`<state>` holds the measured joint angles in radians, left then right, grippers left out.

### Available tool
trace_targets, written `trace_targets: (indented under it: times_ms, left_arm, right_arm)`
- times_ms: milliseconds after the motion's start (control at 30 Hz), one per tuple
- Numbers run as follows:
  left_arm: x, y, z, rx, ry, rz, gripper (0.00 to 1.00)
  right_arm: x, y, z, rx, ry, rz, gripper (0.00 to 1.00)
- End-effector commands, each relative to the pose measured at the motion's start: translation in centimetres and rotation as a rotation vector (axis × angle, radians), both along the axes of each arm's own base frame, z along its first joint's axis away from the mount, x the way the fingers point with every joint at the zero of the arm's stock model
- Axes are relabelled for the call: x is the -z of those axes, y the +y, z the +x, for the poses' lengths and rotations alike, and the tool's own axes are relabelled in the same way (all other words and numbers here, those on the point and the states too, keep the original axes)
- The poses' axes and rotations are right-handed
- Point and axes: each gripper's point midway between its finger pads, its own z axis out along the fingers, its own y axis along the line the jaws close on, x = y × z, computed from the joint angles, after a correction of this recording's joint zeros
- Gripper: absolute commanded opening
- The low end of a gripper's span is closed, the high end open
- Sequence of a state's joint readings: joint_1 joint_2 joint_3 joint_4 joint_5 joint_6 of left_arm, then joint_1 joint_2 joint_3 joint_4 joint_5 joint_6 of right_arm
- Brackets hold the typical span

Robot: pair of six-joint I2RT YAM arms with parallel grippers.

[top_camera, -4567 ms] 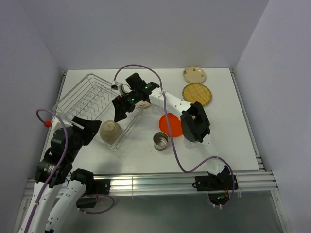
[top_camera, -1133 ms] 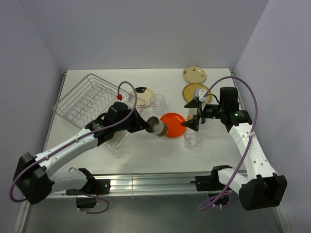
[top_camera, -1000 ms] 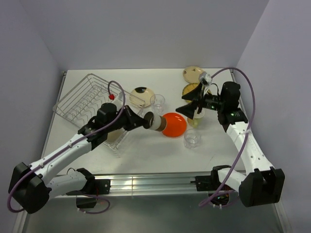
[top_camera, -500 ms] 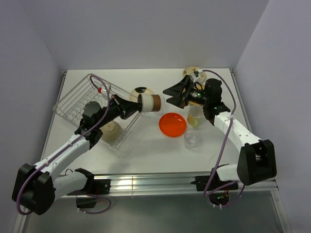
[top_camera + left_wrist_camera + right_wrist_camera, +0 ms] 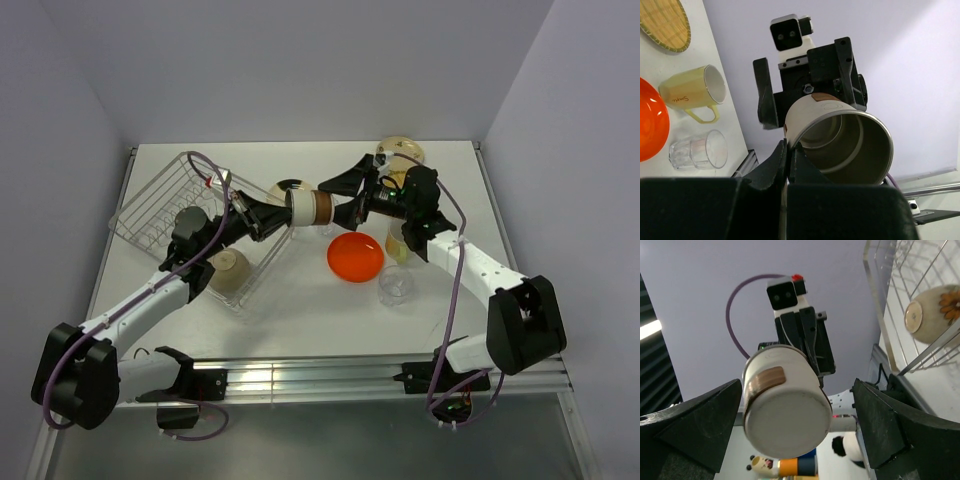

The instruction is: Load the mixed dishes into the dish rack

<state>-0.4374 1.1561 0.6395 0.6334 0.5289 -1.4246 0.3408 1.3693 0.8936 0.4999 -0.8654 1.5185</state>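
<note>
right arm has swung further left than half a second ago; right gripper [image 5: 332, 205] now has its black jaws spread wide either side of the small metal cup [image 5: 310, 210], clear of its flat base. rectangular silver wire dish rack [image 5: 170, 200] with upright prongs sits far left, a glazed white bowl [image 5: 228, 270] in its near end. glossy round orange plate [image 5: 355, 256] lies flat on the table. left gripper [image 5: 788, 150] is pinched tight on the cylindrical cup's thin rim, holding it sideways in the air just right of the rack.
</note>
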Motion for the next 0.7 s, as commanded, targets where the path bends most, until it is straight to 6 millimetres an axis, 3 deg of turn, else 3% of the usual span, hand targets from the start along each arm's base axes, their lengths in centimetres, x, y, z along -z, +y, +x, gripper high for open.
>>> trace_targets:
  times_ms: [0,267,667]
  left_arm:
    - [-2.6,0.1,-0.5,0.021,-0.093,-0.059,0.00]
    - [-1.7,0.4,0.0,0.006,-0.082,-0.036,0.00]
    - [-1.3,0.4,0.7,0.017,-0.082,-0.039,0.00]
  right_arm:
    - [-1.1,1.3,-1.6,-0.062,-0.007,0.038,1.00]
    - [-2.4,2.1,-2.8,-0.102,-0.026,0.079,1.00]
    - [-1.9,2.3,-3.1,-0.103,0.003,0.075,0.93]
